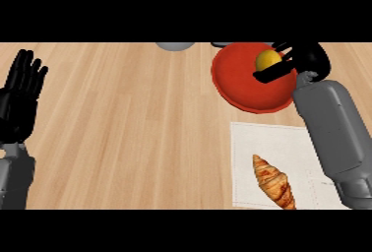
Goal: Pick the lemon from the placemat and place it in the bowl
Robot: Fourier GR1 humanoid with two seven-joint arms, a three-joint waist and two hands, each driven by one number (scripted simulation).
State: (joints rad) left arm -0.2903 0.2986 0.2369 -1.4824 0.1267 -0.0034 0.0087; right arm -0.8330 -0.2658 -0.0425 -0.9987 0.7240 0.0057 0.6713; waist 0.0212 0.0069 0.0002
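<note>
The right hand [301,59] was seen above the right edge of the red bowl [247,93], its fingers and thumb curled round the lemon [267,59], which was pinched between them and partly hidden. The lemon was thus held over the bowl's upper right part, off the placemat [272,142]; whether it already touched the bowl's inside could not be told. The grey forearm ran down from the hand across the right side of the placemat.

It was judged that the release was the step in hand, and the risks were taken to lie there. The lemon was held near the bowl's rim and not over its middle, so that, if let go there, it might roll against the wall or out over the edge. The bowl appeared tilted or seen at a slant, and it might be nudged by the thumb or fingers as they opened.

On the placemat a croissant [274,182] lay near the forearm, and it might be brushed when the arm was drawn back. A grey object [174,46] showed at the counter's far edge. The left hand [19,96] was resting at the view's left, open, fingers straight and up.

No brand, label or writing could be read anywhere.
</note>
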